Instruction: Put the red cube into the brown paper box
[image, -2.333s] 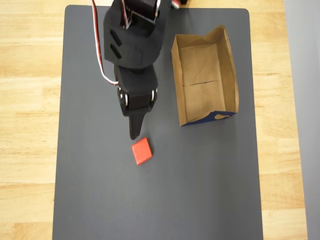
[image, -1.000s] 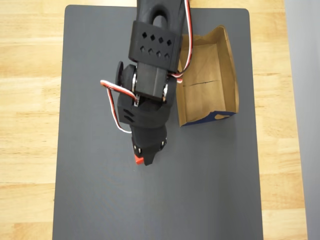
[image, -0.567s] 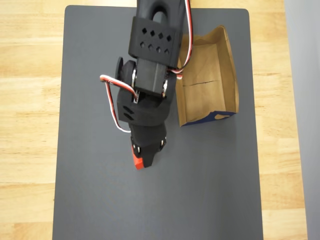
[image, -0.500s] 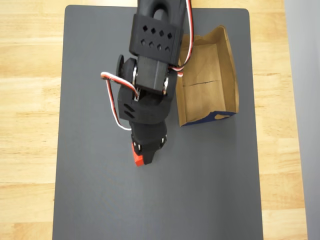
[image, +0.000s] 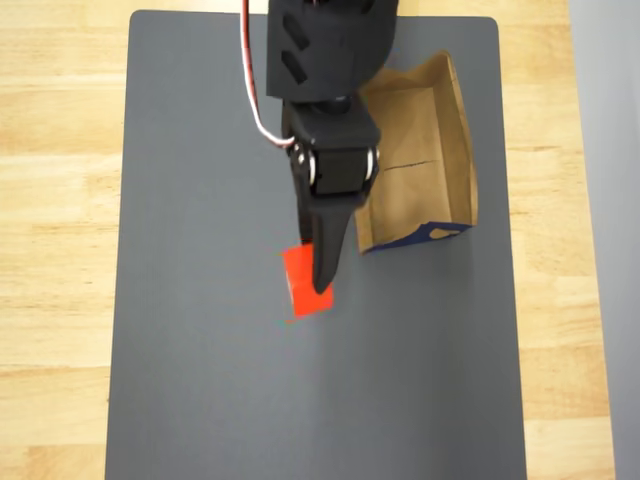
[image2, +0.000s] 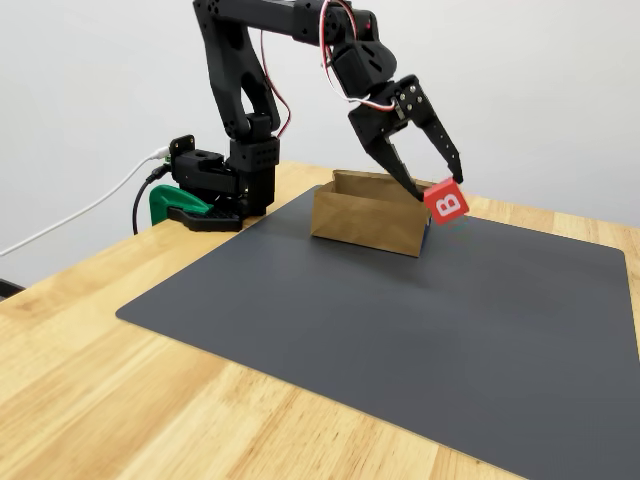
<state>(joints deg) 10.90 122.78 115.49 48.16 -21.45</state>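
Note:
The red cube (image: 303, 283) (image2: 445, 201) hangs in the air above the mat, pinched between the black fingers of my gripper (image: 318, 280) (image2: 438, 192). The fixed view shows a white letter B on one face. The cube is held beside the near short end of the brown paper box (image: 412, 150) (image2: 368, 215), level with its rim. That box stands open-topped on the mat, its dark blue edge (image: 420, 238) at the near short end. The box interior looks bare in the overhead view.
A dark grey mat (image: 200, 380) (image2: 400, 330) covers the wooden table (image: 55, 250) (image2: 120, 400). The arm's base (image2: 215, 190) with a green clamp (image2: 170, 203) and cables sits at the mat's back left in the fixed view.
The gripper came down on the cube, shut on it and lifted it off the mat. The arm has drawn back, carrying the cube up toward the box's blue end.

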